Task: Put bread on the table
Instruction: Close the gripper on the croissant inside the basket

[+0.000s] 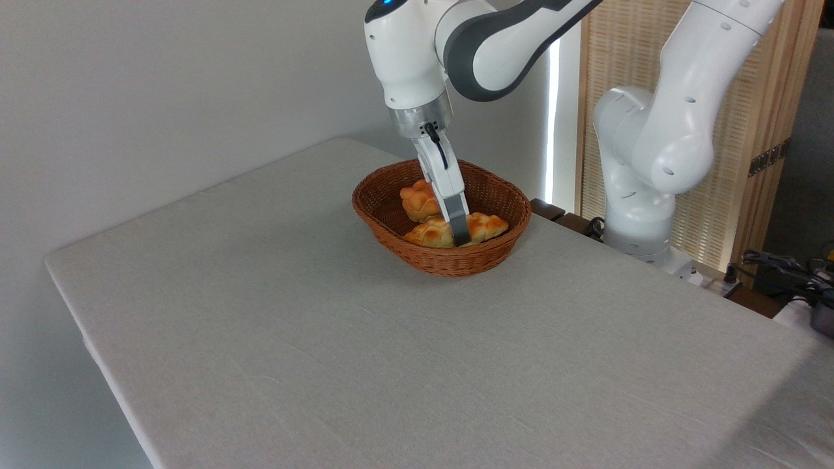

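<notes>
Pincer [460, 238] down across bread [485, 226] mid-length in basket [391, 231]; closure unclear. Squeeze centrally, lift straight, place on surface [326, 339] toward 7 o'clock.

The claw [460, 238] covers the bread's [485, 226] middle (fingertips hidden), so its grip seems unclear.

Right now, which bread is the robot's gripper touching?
The long braided bread at the basket's front; the gripper crosses its middle. The round bun sits behind.
</notes>
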Robot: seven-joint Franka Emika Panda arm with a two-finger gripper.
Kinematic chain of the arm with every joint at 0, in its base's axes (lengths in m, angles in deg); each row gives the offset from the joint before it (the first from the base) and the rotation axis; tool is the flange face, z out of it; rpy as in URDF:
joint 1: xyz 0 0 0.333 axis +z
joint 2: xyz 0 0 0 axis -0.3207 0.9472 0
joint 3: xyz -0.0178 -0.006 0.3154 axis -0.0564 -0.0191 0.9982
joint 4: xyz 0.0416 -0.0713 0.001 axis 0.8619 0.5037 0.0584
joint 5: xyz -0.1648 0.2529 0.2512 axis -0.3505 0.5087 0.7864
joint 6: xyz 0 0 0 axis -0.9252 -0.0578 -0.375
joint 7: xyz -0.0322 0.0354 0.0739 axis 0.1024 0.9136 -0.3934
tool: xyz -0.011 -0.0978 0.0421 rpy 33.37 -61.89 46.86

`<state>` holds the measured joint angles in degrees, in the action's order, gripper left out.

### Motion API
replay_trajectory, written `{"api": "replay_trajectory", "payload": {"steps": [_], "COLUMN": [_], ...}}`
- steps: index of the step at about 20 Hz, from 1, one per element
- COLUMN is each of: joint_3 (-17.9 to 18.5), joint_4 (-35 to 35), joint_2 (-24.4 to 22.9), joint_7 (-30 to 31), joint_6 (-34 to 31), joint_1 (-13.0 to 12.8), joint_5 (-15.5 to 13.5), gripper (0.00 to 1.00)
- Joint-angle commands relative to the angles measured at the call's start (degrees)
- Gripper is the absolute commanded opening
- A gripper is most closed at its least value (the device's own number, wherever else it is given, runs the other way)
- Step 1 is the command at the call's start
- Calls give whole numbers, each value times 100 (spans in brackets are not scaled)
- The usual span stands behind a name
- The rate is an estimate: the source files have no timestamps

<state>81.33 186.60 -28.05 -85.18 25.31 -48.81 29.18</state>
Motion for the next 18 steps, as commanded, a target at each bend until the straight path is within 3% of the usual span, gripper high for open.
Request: {"api": "replay_trajectory", "payload": {"steps": [1, 14, 18], "joint_3": [113, 149, 149], "joint_4": [25, -45, -405], "joint_2": [-18, -62, -88], "joint_7": [-123, -307, -378], "joint_6": [89, -25, -568], "joint_1": [-57, -22, -13], "joint_5": [-65, -56, -56], "gripper": [22, 20, 20]}}
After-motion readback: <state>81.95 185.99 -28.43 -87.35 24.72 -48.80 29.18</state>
